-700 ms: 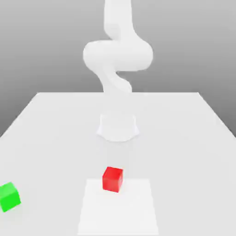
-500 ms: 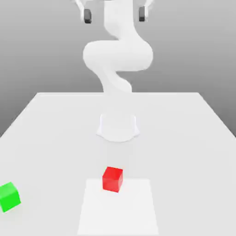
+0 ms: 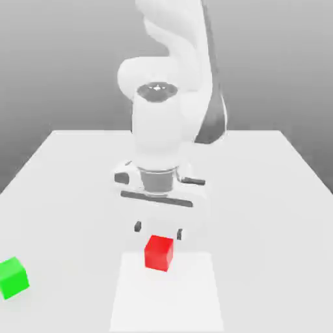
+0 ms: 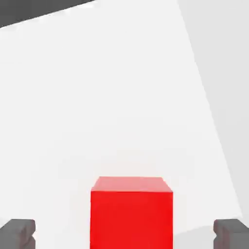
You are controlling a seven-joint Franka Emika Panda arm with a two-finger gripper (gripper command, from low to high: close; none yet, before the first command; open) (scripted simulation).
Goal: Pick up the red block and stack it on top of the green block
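Two small matte cubes are what we work with. We see the bright-red matte cube (image 3: 159, 252) sitting flat on the pale worktop (image 3: 260, 195), directly below our gripper (image 3: 157, 229) and not yet touched. In the hand view its top face (image 4: 131, 185) lies between the two dark fingertips (image 4: 17, 232), which stand wide apart with room on either side. We judge that the gripper hangs over it this way so the flat, parallel side faces can be taken squarely once we descend. The bright-green matte cube (image 3: 13, 278), of like size, rests well apart from the gripper, toward the exterior view's left, nothing on it; its level top should carry the red one steadily. Both look sharp-edged and rigid, and the worktop is smooth and plain, with a slightly lighter square patch (image 3: 195, 306) under the red cube.
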